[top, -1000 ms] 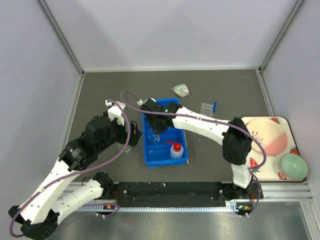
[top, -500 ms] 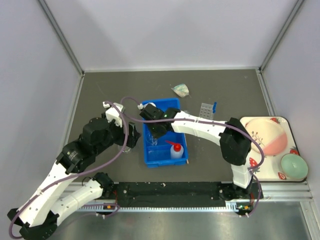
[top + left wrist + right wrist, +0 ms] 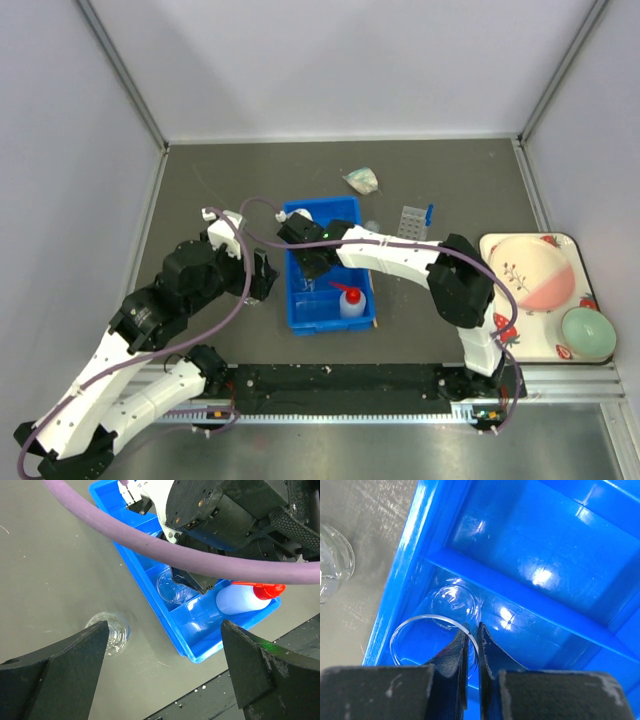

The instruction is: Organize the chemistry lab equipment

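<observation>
The clear beaker (image 3: 432, 637) is low inside a compartment along the left wall of the blue bin (image 3: 410, 555), its rim pinched between the closed fingers of the right gripper (image 3: 471, 636). So thin a hold on slick glass (only the wall is caught) could slip, or tip the beaker against the divider if let go askew. The left gripper (image 3: 164, 630) hangs wide apart, holding nothing, near a glass flask (image 3: 109, 632) on the desk (image 3: 50, 570).
</observation>
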Robot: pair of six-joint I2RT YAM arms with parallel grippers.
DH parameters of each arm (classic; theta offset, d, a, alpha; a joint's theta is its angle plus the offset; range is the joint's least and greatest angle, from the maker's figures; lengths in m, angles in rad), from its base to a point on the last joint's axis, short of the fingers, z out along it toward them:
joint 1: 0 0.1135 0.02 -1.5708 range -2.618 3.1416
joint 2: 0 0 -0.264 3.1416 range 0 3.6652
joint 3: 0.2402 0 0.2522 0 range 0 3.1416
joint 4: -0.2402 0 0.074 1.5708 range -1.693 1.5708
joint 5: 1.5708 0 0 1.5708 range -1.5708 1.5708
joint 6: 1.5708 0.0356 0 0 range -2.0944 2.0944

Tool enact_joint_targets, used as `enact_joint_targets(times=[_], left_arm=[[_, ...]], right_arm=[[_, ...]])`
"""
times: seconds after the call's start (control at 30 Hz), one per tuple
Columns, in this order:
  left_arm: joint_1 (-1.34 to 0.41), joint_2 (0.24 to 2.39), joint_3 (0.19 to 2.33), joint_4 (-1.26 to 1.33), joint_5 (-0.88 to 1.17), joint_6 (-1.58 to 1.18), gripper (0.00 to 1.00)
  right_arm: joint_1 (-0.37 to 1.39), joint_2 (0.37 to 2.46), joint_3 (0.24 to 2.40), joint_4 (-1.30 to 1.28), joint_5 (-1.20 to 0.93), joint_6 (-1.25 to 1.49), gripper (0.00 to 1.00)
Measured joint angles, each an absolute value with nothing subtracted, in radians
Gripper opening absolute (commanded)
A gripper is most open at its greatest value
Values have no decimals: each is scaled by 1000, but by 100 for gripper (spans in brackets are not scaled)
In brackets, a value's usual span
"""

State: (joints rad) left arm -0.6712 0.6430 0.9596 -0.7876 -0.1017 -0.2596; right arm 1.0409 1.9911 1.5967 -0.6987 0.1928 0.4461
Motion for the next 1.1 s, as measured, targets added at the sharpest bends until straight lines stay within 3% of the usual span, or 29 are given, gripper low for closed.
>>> enact_joint_targets(times=[0.07, 0.17, 0.2, 0.3, 0.77, 1.1], left_arm=[[-671, 643, 959, -788, -102, -260, 99], [-671, 643, 955, -788, -102, -260, 99], [-671, 643, 953, -788, -103, -260, 99], [-671, 643, 948, -791, -104, -260, 99], [-671, 646, 946, -824, -135, -260, 99], [-671, 701, 945, -819, -178, -273, 99]], right_arm=[[1041, 1991, 1597, -693, 204, 447, 2], [1041, 1991, 1597, -689, 218, 449, 15], [1041, 1991, 1597, -687, 221, 450, 25], [1041, 1991, 1595, -682, 231, 454, 33], [1041, 1974, 1570, -678, 243, 456, 40], [1041, 1719, 1565, -733, 377, 426, 55]])
